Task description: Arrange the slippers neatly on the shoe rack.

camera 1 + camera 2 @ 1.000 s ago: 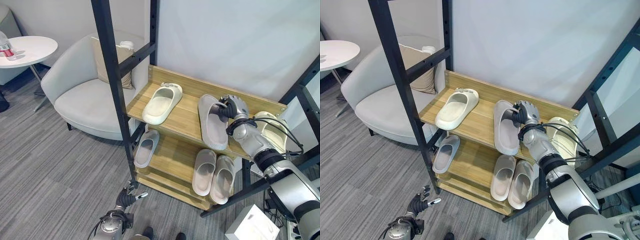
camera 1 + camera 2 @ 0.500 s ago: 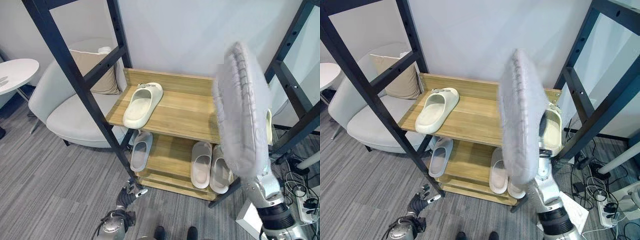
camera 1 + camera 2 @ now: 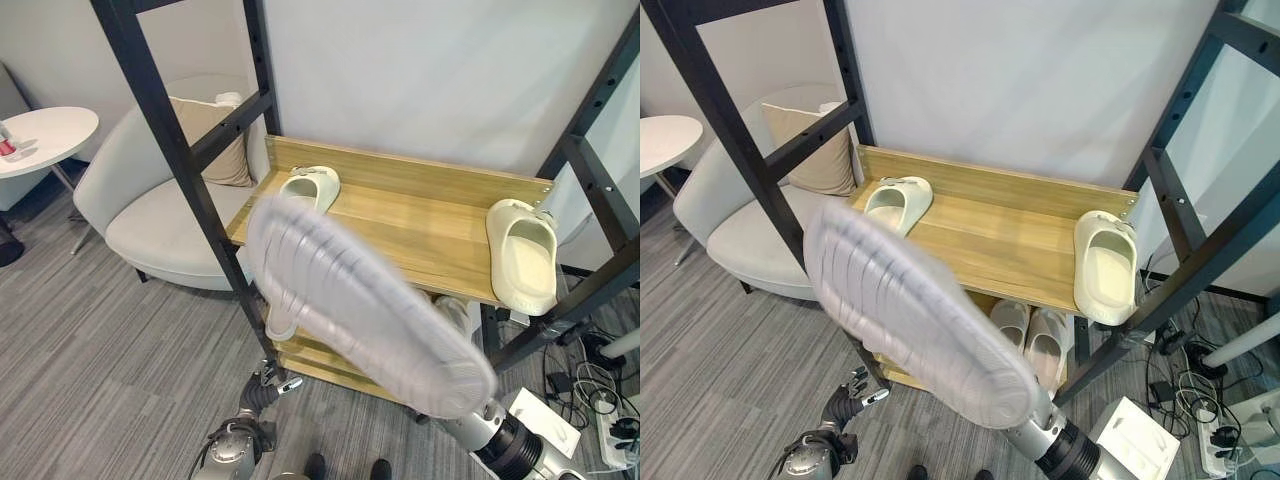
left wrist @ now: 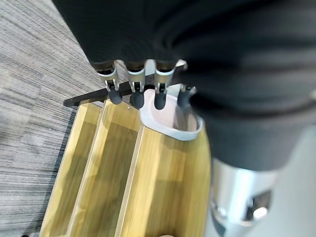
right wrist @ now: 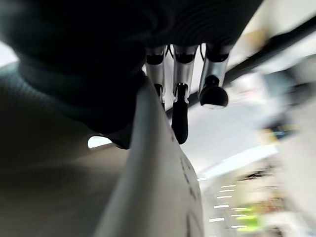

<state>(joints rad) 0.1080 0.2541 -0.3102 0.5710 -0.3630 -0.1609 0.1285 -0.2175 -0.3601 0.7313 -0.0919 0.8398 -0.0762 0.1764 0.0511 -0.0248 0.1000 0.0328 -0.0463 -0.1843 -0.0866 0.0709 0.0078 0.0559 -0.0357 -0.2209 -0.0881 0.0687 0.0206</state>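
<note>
A large grey slipper [image 3: 360, 310] hangs close in front of the head camera, ribbed sole towards me, tilted across the rack's front. My right hand [image 5: 180, 113] is shut on its edge, fingers curled over the rim in the right wrist view. The wooden shoe rack [image 3: 420, 225] carries a cream slipper [image 3: 305, 190] at the top shelf's left and another cream slipper [image 3: 522, 255] at its right end. Grey slippers [image 3: 1040, 335] lie on the lower shelf, partly hidden. My left hand [image 3: 262, 385] hangs low by the rack's front left post, open.
Black frame posts [image 3: 170, 150] stand in front of and beside the rack. A grey armchair [image 3: 160, 210] with a beige cushion [image 3: 215, 140] sits to the left, a round white table [image 3: 45, 125] beyond it. A white box [image 3: 545, 420] lies on the floor at the right.
The grey slipper left the top shelf, rose upright at the right, then swung left across the front of the view. The camera has shifted. The left hand stayed low.
</note>
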